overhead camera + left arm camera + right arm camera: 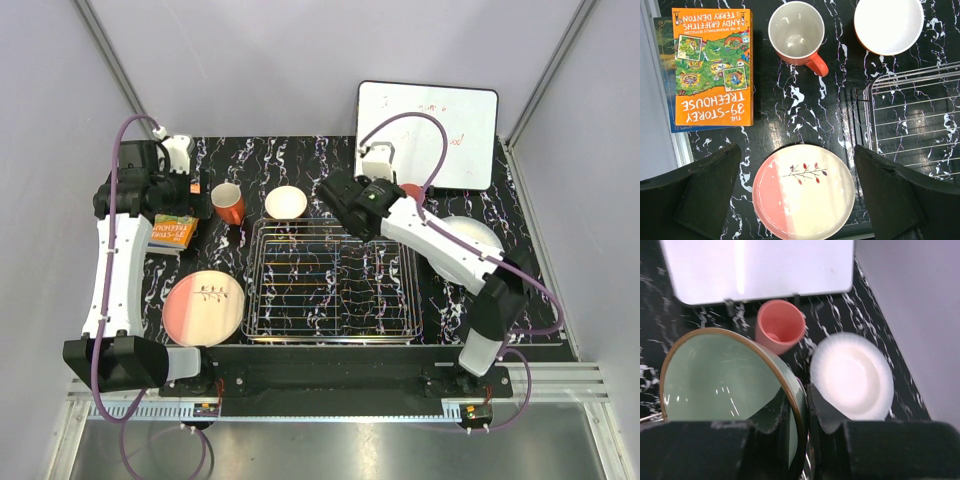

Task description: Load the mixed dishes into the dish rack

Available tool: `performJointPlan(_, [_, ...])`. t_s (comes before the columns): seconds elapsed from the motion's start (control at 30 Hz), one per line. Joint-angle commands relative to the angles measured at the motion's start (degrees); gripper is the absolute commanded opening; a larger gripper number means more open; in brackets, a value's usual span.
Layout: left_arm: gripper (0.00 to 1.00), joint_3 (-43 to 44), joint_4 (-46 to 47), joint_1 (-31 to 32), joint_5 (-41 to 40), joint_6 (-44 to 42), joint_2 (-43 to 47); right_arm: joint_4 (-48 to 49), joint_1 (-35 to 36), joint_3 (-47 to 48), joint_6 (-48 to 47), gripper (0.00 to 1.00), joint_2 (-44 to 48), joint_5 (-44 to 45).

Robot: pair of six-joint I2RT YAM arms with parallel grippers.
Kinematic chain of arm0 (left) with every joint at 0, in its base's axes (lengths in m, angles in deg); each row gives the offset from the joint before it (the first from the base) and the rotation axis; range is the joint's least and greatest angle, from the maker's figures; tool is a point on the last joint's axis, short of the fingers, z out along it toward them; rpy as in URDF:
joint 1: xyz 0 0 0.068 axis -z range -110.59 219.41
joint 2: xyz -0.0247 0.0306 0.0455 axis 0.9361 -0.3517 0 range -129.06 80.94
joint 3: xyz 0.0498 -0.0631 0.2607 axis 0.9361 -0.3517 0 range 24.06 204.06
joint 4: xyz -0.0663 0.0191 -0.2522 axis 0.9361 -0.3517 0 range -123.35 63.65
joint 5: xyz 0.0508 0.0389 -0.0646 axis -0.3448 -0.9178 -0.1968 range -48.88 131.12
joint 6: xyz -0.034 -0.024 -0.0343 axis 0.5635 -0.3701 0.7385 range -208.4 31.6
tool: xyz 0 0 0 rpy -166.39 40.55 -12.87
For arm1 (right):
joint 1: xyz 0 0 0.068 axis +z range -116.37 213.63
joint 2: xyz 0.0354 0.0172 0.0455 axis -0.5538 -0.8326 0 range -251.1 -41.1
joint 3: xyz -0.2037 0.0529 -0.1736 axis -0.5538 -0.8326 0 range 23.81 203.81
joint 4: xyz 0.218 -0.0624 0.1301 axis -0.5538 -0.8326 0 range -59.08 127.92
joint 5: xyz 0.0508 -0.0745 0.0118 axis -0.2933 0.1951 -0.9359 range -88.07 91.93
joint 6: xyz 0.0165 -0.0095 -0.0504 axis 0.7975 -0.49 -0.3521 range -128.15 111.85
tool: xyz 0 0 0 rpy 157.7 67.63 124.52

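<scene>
My right gripper (801,402) is shut on the rim of the pale green bowl (725,377), one finger inside it and one outside. In the top view this gripper (345,205) hangs over the far right corner of the silver dish rack (333,282), and the arm hides the bowl. To its right stand the small pink cup (780,326) and the white plate (852,376). My left gripper (797,195) is open, high above the pink-and-cream twig plate (805,200). The orange-red mug (796,32) sits beyond that plate, left of the rack (920,115), and the orange bowl behind the rack.
A green-orange book (712,65) lies at the table's left edge beside the mug. A whiteboard (428,135) leans at the back right, just behind the pink cup (411,191). Grey walls close in the table on three sides.
</scene>
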State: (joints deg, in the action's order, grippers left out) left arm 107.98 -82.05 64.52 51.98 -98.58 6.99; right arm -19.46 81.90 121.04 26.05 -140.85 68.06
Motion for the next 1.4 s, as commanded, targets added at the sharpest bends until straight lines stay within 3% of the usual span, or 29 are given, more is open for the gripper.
performJointPlan(0.0, [0.99,2.56,1.03,0.14,0.04,-0.64,1.27,-35.58,-0.29,3.06,31.09,0.00,-3.25,6.31])
performJointPlan(0.27, [0.99,1.77,1.12,0.14,1.19,-0.46,0.74,-35.52,1.47,-10.64,36.82,0.00,2.97,-1.08])
performJointPlan(0.63, [0.99,2.74,0.95,0.23,2.59,0.77,-0.93,-35.43,2.27,-17.68,26.02,0.00,11.41,-4.60])
performJointPlan(1.37, [0.99,5.38,-1.43,1.72,3.56,0.95,-2.95,-35.34,5.34,-19.18,22.76,0.00,-4.22,-2.50])
